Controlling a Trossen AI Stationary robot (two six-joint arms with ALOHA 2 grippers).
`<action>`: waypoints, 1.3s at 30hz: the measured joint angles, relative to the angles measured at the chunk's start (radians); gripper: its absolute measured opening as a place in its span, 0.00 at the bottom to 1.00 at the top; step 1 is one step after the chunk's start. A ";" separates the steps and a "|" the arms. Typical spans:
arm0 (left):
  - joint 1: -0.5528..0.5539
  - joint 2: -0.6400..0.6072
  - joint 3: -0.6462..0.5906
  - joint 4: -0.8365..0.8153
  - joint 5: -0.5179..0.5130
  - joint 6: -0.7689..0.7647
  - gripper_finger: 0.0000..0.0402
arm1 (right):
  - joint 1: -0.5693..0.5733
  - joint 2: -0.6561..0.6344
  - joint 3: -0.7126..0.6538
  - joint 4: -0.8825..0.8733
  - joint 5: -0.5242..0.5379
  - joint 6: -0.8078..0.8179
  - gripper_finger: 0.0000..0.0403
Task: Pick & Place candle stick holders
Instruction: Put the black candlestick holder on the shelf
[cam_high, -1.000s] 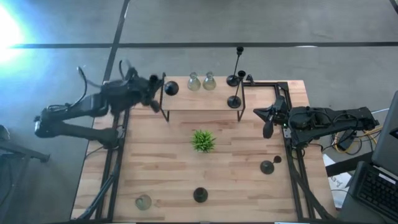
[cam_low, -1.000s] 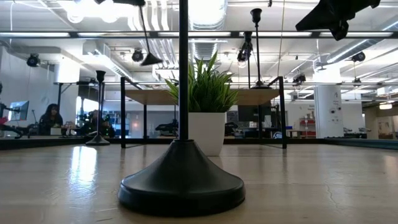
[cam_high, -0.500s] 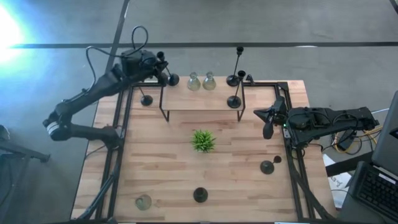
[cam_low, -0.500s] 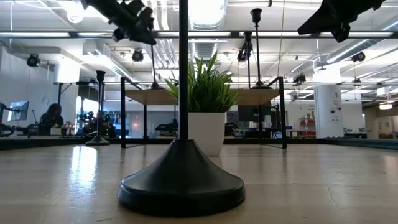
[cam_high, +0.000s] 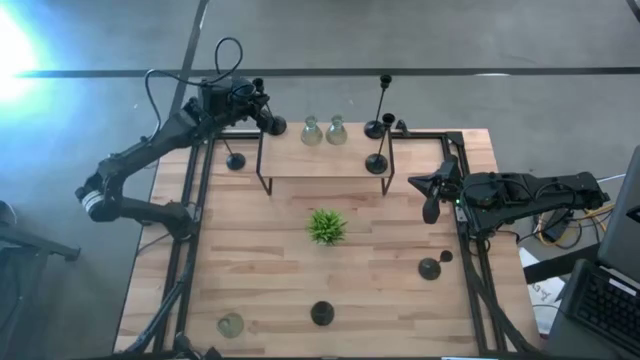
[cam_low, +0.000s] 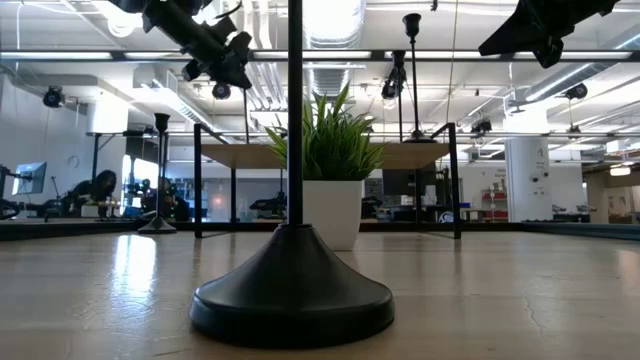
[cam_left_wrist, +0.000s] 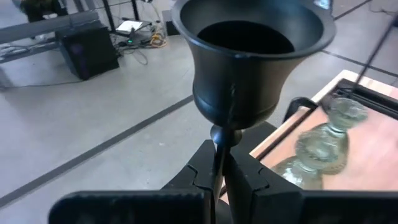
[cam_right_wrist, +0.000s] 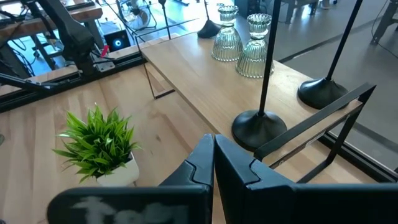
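Observation:
My left gripper (cam_high: 258, 108) is over the raised wooden shelf's (cam_high: 320, 160) far left corner, shut on a black candle stick holder (cam_high: 275, 126). The holder's cup (cam_left_wrist: 249, 50) stands above the fingers in the left wrist view. Its round base is at the shelf's corner, but I cannot tell whether it rests there. Two clear glass holders (cam_high: 311, 130) (cam_high: 336, 129) and two black ones (cam_high: 375, 127) (cam_high: 377, 163) stand on the shelf. My right gripper (cam_high: 430, 208) is shut and empty at the table's right side. My left gripper pinches the holder's thin stem (cam_left_wrist: 217, 152) just below the cup between its two fingers (cam_left_wrist: 245, 180). It comes from the table's left, across the stem. The holder stands about upright, with its base (cam_high: 276, 127) below the fingers at the shelf's far left corner.
A small black holder (cam_high: 235, 160) stands on the table left of the shelf. A green plant (cam_high: 326, 226) is at mid-table. Near the front are black holders (cam_high: 430, 267) (cam_high: 321, 313) and a glass one (cam_high: 230, 324). The last black one fills the low view (cam_low: 290, 300).
My left gripper has gone toward the table's far edge with the black holder, then stayed almost still. The holder's base, first lifted well above the shelf, has come down to the shelf's top at its far left corner. The right arm has kept still.

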 joint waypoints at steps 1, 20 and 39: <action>0.006 0.000 0.001 -0.001 -0.001 -0.007 0.04 | 0.000 0.000 0.000 0.000 0.000 0.000 0.02; 0.014 0.155 0.234 -0.229 0.053 -0.040 0.04 | 0.000 0.001 0.000 0.001 0.001 0.000 0.02; 0.012 0.124 0.237 -0.282 0.051 -0.051 0.04 | 0.000 0.000 -0.030 0.007 0.001 0.008 0.02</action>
